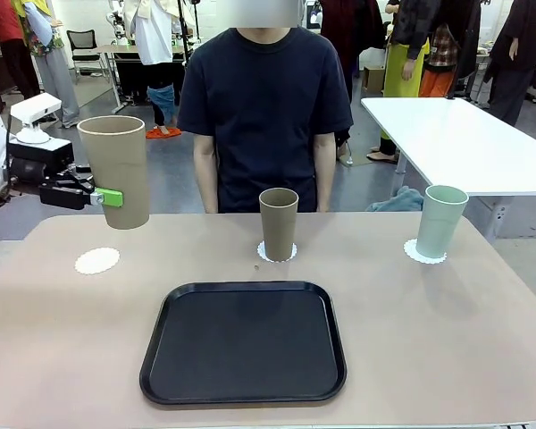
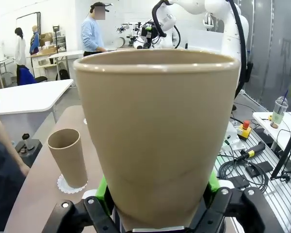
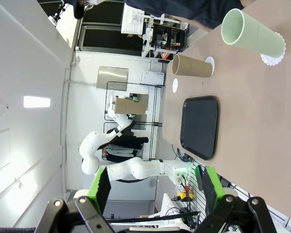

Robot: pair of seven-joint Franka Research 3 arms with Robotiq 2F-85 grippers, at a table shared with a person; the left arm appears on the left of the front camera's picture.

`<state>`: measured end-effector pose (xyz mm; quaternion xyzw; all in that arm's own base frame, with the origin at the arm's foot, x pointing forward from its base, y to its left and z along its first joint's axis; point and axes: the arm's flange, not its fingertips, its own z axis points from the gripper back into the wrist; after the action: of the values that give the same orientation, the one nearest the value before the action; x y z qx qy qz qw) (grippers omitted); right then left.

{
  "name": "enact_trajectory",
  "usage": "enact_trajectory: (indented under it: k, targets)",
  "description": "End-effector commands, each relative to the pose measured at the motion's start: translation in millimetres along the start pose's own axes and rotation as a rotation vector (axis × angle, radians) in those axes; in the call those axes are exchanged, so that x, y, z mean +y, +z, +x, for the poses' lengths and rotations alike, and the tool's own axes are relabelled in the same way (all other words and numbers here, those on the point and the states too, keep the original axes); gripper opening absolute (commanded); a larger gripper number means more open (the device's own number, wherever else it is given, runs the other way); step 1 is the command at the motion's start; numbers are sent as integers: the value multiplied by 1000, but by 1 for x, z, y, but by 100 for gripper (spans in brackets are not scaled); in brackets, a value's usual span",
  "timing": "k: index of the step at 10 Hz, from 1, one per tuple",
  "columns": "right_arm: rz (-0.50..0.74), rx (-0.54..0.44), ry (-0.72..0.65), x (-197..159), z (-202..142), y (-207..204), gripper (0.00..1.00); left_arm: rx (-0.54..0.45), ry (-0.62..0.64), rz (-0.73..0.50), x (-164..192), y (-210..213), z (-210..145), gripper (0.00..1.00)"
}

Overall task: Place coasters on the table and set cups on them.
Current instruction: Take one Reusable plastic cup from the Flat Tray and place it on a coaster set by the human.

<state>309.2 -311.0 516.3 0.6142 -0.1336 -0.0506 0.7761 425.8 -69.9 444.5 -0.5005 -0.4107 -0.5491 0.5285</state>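
My left gripper (image 1: 114,198) is shut on a tan-brown cup (image 1: 113,170), holding it upright in the air just above and right of a bare white coaster (image 1: 97,260) at the table's (image 1: 447,340) left. In the left wrist view that cup (image 2: 157,131) stands between the green pads of my left gripper (image 2: 157,196). A second tan cup (image 1: 278,223) stands on a coaster (image 1: 277,254) at the middle. A mint green cup (image 1: 440,221) stands on a coaster (image 1: 425,254) at the right. My right gripper (image 3: 155,189) is open, holding nothing, well off from the cups.
A black tray (image 1: 244,341) with nothing on it lies at the table's near middle. A person (image 1: 263,107) stands at the far side, arms down. A white table (image 1: 456,134) stands behind on the right.
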Motion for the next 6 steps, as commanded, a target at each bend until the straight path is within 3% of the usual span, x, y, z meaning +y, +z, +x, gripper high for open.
enact_trajectory:
  k: [1, 2, 3, 4, 6]
  targets:
    - [14, -8, -14, 3, 0, -1, 100, 1, -15, -4, 1, -3, -3, 0]
    - [14, -8, -14, 3, 0, -1, 100, 1, -15, -4, 1, -3, -3, 0]
    - [14, -8, -14, 3, 0, -1, 100, 0, 3, -3, 1, -1, -2, 84]
    - [14, -8, -14, 3, 0, -1, 100, -78, -3, 47, 26, 36, -6, 84]
    - [14, -8, -14, 3, 0, -1, 100, -93, -61, 155, 48, 97, -13, 84]
